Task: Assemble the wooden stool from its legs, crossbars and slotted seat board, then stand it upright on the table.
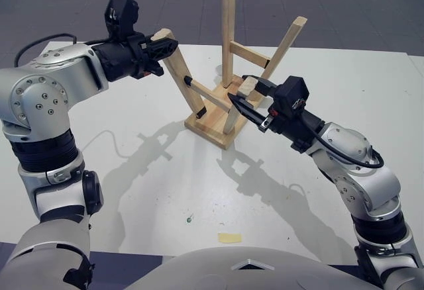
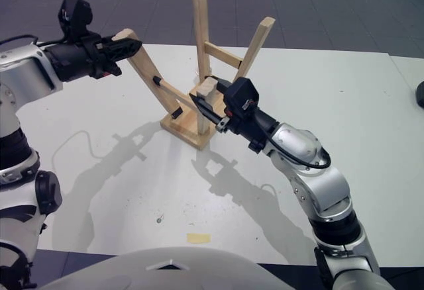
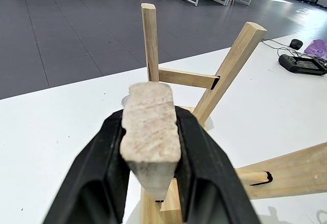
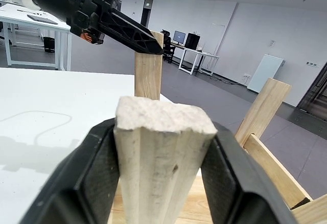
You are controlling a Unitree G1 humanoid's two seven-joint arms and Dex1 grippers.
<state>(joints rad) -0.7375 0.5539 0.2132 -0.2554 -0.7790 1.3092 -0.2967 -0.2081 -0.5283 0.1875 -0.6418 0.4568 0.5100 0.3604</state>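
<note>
Left tool (image 1: 162, 44): clamped on the top end of the near-left leg (image 1: 180, 75). In the left wrist view the black fingers (image 3: 104, 157) sit flush on both sides of the cut end grain.
Right tool (image 1: 246, 93): closed on the top end of the near-right leg (image 1: 235, 114). Same picture in the right wrist view, with a finger (image 4: 97, 168) pressed on each side face.

Stool (image 1: 225, 98) is upside down mid-tabletop, toward the far edge. The seat board (image 1: 209, 131) is on the tabletop (image 1: 132, 191) and all four legs point up.
- Near-left leg leans outward to the robot's left.
- Near-right leg leans toward the robot's right.
- Far-left leg (image 1: 228, 32) is close to upright.
- Far-right leg (image 1: 286, 42) splays out to the right.

Near crossbar (image 1: 211, 95) runs between the two gripped legs, with a dark band at its left end where it meets the leg. Far crossbar (image 1: 250, 53) bridges the two far legs about halfway up, with a dark band at its right joint.

Both arms come in from opposite sides, so the tools face each other across the stool.

A yellow tape scrap (image 1: 230, 238) lies at the near edge of the tabletop, well apart from the stool.
</note>
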